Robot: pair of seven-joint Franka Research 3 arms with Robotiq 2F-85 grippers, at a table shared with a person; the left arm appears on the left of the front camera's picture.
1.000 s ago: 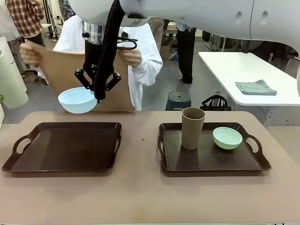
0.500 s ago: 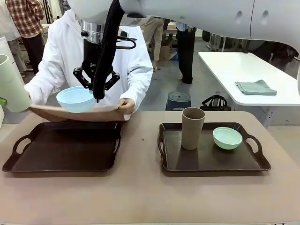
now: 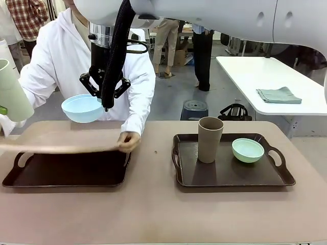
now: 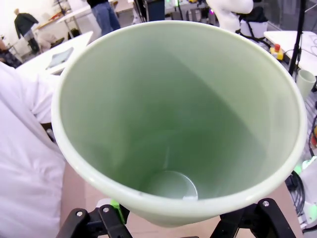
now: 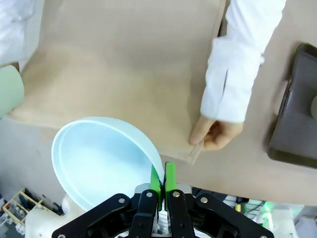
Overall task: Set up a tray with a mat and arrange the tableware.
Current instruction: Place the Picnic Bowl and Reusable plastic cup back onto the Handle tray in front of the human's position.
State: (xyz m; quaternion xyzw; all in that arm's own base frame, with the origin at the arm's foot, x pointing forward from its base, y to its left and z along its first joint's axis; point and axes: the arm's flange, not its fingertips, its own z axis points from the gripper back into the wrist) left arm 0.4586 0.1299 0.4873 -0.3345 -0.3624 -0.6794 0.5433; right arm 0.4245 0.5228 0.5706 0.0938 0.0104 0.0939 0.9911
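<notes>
A person's hand (image 3: 129,141) lays a tan mat (image 3: 61,140) over the left dark tray (image 3: 66,179). My right gripper (image 3: 105,104) hangs close to the table's near edge, shut on the rim of a light blue bowl (image 3: 82,108). In the right wrist view the green pads (image 5: 170,177) of the gripper (image 5: 162,179) pinch that bowl (image 5: 99,158) above the mat (image 5: 124,69). My left gripper (image 4: 168,224) is shut on a pale green cup (image 4: 173,119), which also shows at the left edge of the front view (image 3: 11,92). A brown cup (image 3: 210,139) and a mint green bowl (image 3: 248,150) stand on the right tray (image 3: 230,178).
The person in a white coat leans over the table's far left side, a sleeve (image 5: 237,74) stretched over the mat's corner. A white table (image 3: 265,81) with a folded green cloth (image 3: 279,95) stands behind on the right. The near strip of my table (image 3: 163,214) is bare.
The person has swung the mat down from upright to nearly flat over the left tray. Both grippers have held still with the bowl and the cup.
</notes>
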